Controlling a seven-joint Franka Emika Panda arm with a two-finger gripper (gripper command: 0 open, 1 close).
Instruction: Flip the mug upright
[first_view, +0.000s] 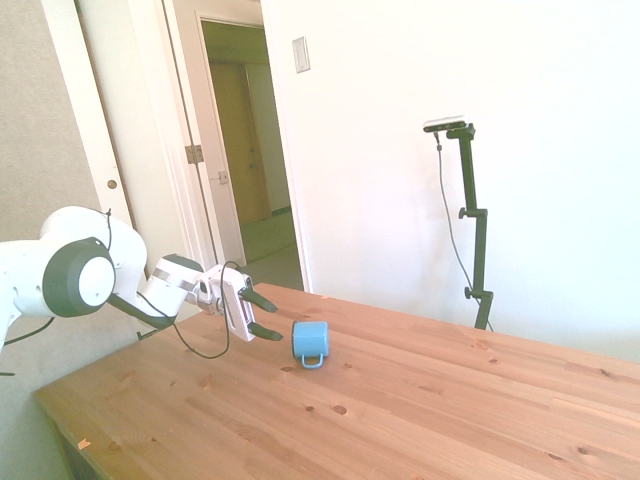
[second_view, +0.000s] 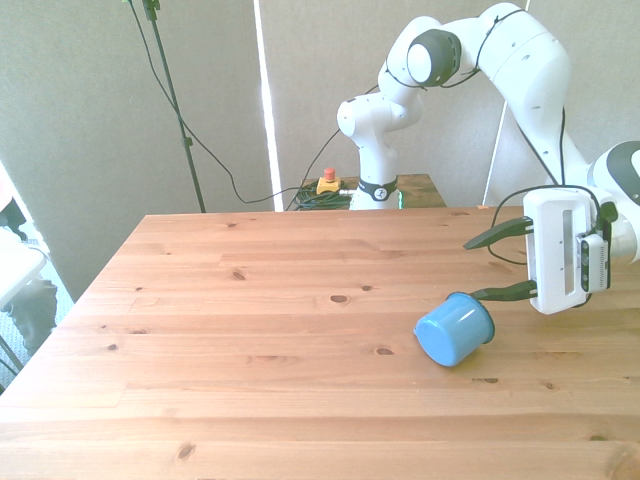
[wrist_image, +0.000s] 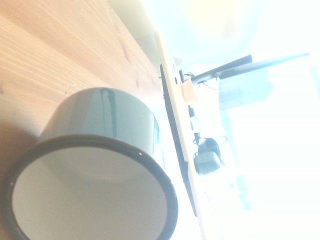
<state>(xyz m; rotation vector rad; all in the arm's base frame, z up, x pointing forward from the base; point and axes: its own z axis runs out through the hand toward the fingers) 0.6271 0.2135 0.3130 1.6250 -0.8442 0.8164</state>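
The light-blue mug (first_view: 311, 342) lies on its side on the wooden table (first_view: 420, 400), its loop handle toward the side camera. In the front view the mug (second_view: 453, 330) shows its blue base, with its open mouth turned to the gripper. My gripper (second_view: 474, 270) is open, held sideways just off the mug's rim, one finger above and one near the rim. In the side view the gripper (first_view: 272, 316) sits just left of the mug, not touching it. The wrist view looks into the mug (wrist_image: 95, 175), white inside with a dark rim.
The wooden table (second_view: 250, 340) stretches wide on the front view's left of the mug. A red button box (second_view: 327, 184) and cables lie behind the table's far edge. An open doorway (first_view: 250, 150) is behind the arm in the side view.
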